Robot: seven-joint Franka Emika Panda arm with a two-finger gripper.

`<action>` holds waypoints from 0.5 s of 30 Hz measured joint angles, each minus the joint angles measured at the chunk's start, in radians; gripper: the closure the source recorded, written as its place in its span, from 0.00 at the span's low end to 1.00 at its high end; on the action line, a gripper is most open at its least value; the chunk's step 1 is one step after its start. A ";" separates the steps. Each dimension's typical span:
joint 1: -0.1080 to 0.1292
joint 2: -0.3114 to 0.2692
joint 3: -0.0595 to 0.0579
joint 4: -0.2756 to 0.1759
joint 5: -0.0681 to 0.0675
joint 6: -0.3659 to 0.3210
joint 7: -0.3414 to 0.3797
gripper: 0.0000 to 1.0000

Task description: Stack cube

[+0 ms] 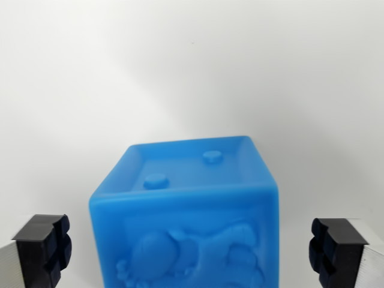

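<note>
Blue and slightly translucent, the cube (189, 219) fills the lower middle of the wrist view, from about the centre down to 6 o'clock, where the frame edge cuts it off. Its top face is recessed inside a raised rim and carries two small round studs, one toward 8 o'clock on that face and one toward 1 o'clock. The side turned to the camera bears a moulded relief figure, too soft to make out. It stands on a plain white bench (192, 66) that takes up the whole upper half of the picture. The tool (192, 255) is released: its two black fingertips (45, 249) sit at roughly 8 o'clock and 4 o'clock, spread wide with the cube between them, and a clear strip of white shows on each side, so neither pad touches the blue walls. Pale finger bodies run off the bottom corners behind the pads.
</note>
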 joint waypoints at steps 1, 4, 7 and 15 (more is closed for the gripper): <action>0.001 0.004 -0.001 0.001 0.000 0.002 0.000 0.00; 0.003 0.022 -0.003 0.007 0.000 0.015 0.000 0.00; 0.004 0.034 -0.005 0.011 0.000 0.024 0.000 0.00; 0.007 0.047 -0.007 0.015 0.000 0.034 0.000 1.00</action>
